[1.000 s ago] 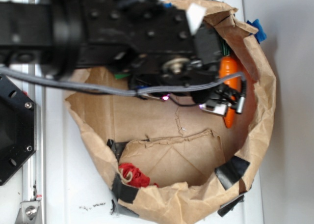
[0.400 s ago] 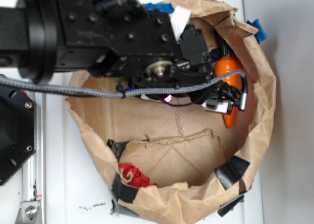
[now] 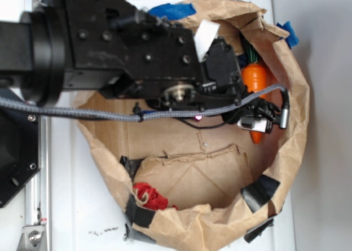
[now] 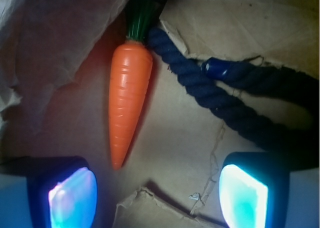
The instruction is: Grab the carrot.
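Lining up over the carrot (image 4: 129, 99) in the paper bag (image 3: 291, 124).
Gripper (image 4: 157, 190) spread, empty; it needs shifting toward the carrot, clear of the dark rope (image 4: 220, 100).

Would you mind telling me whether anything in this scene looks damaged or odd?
The brown paper bag is crumpled and torn, patched with black tape. The carrot looks intact, lying beside a dark rope.
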You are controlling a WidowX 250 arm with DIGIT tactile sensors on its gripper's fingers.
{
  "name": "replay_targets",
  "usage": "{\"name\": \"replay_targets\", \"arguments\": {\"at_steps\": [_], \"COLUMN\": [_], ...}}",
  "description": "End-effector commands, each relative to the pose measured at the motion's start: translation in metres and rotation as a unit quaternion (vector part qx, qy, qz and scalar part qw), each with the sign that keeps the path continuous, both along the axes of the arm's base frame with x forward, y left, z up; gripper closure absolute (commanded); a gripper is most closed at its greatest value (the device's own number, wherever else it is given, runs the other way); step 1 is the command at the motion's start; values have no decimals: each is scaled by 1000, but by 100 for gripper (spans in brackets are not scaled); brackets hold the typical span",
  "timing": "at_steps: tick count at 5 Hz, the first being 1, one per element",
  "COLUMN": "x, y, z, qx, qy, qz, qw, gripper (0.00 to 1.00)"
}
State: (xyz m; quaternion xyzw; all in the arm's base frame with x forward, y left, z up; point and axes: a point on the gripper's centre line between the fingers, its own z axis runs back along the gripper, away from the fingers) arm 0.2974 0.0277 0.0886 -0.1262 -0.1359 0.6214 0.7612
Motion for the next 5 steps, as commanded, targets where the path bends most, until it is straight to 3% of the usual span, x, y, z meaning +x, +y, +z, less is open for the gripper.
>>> {"name": "replay_targets", "arguments": {"at_steps": [1,5], "x": [19,28], "y": [12,17], "z": [2,-5], "qx": [2,6], "qy": [-36,-40], "qz": [3,-20], "qw": [999,999], "gripper": [0,0]}}
